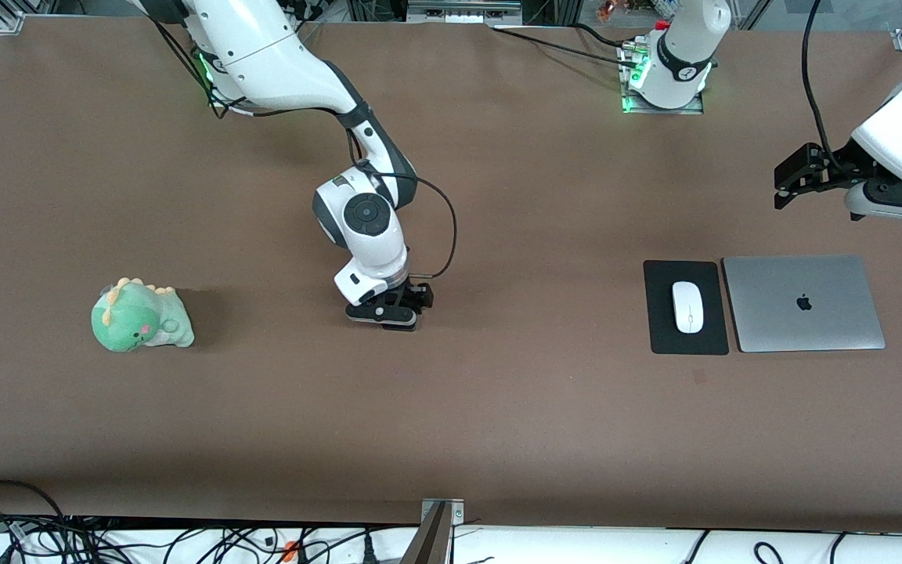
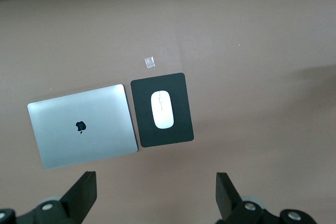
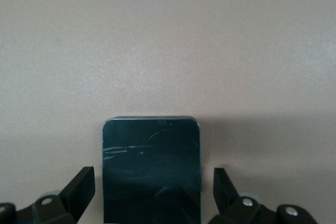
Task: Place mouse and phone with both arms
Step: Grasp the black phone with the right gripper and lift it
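Brown matte surface [image 1: 498, 407]. Directly on it: green plush dinosaur [image 1: 140, 316] toward the right arm's end; black mouse pad [image 1: 685, 307] and closed silver laptop [image 1: 802, 302] just beside each other toward the left arm's end; small tape scrap [image 2: 150, 62] near the pad; black phone [image 3: 151, 169] lying flat mid-surface.

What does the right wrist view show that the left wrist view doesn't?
Only the right wrist view: the phone lying flat on the table, between the open fingers of the right hand, with a gap on each side.

Only the left wrist view: the mouse resting on the mouse pad, the closed laptop beside the pad, a small scrap on the table, and the open left hand up over them.

Both: bare brown table and an open hand gripping nothing.
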You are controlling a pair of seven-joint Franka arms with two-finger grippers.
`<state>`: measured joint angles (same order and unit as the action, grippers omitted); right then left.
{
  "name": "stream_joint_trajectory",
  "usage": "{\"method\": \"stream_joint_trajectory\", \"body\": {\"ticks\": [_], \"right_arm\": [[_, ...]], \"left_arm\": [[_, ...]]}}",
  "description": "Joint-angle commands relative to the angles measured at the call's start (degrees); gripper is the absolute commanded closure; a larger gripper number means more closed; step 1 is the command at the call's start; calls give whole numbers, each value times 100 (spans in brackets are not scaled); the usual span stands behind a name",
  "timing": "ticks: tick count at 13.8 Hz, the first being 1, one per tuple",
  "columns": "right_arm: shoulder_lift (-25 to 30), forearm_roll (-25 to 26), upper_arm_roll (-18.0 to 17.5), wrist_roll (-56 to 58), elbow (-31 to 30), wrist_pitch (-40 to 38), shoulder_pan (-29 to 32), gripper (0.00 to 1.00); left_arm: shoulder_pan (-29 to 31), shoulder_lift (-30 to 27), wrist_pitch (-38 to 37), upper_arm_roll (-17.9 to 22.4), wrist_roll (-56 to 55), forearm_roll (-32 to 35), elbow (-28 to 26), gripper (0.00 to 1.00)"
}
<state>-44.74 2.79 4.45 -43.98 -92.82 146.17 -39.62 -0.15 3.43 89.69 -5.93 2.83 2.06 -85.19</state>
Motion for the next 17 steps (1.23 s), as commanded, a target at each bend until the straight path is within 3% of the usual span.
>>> {"method": "stream_joint_trajectory", "body": {"ticks": [1, 8, 13, 14, 17], "right_arm": [[-122, 107, 30, -66, 123, 78, -46, 0], [-254, 151, 47, -58, 123, 254, -46, 4], [-237, 187, 47, 12, 150, 219, -37, 65], [-219, 195, 56, 56, 193, 149, -28, 73], [-193, 196, 56, 310, 692, -656, 59, 81]], "left_arm": [[-29, -97, -65, 83, -2, -109, -86, 0], [77, -71, -57, 92, -283, -118, -253, 0], [68, -80, -22, 21, -301, -136, -156, 0], [68, -80, -22, 21, -301, -136, -147, 0], [59, -80, -13, 21, -301, -136, -121, 0]]}}
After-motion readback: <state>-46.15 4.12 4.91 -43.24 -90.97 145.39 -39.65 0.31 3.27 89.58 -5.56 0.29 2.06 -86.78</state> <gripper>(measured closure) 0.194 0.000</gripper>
